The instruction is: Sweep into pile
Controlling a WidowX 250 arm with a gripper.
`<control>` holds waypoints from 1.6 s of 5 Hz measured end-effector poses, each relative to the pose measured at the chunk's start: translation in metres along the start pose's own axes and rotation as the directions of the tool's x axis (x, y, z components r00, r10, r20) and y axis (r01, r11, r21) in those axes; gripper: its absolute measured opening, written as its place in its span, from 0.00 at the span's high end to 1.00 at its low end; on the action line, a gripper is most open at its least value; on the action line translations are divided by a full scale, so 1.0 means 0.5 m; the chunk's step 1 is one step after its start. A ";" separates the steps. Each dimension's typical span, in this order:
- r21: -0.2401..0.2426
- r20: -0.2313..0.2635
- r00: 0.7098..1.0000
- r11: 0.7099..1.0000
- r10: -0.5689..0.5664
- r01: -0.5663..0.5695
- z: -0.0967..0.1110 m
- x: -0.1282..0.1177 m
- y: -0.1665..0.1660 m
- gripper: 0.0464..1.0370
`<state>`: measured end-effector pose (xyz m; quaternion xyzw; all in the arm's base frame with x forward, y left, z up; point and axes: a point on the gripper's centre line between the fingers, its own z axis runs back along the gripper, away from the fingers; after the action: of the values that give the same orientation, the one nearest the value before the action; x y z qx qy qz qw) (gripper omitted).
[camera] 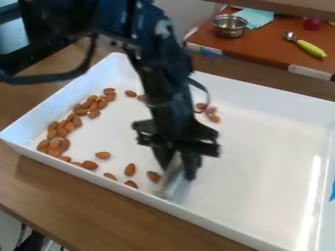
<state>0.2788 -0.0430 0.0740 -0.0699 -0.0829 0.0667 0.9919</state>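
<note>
Brown oval almonds (62, 133) curve down the left of the frame, with looser ones at lower centre and a few above centre, all in a white rectangular tray (262, 147). Just below centre, my black two-finger claw (175, 169) is closed around a pale flat tool (171, 188), which slants down near the tray's near wall. Under the tray is a brown wooden table (39, 191); at upper right sits a round silver metal pot (229, 27)
</note>
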 end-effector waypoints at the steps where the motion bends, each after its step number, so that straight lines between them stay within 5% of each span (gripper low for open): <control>1: 0.013 -0.053 0.999 1.000 0.002 -0.001 0.010 -0.003 0.066 0.66; 5: 0.031 -0.070 0.997 0.999 -0.022 0.024 0.042 -0.006 0.283 0.66; 7: -0.138 -0.158 0.983 0.984 0.094 -0.116 0.064 -0.010 0.197 0.66; 8: -0.170 -0.133 0.985 0.976 0.114 -0.136 0.101 0.048 0.105 0.66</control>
<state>0.2873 0.0184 0.1189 -0.1674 -0.0232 0.1169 0.9787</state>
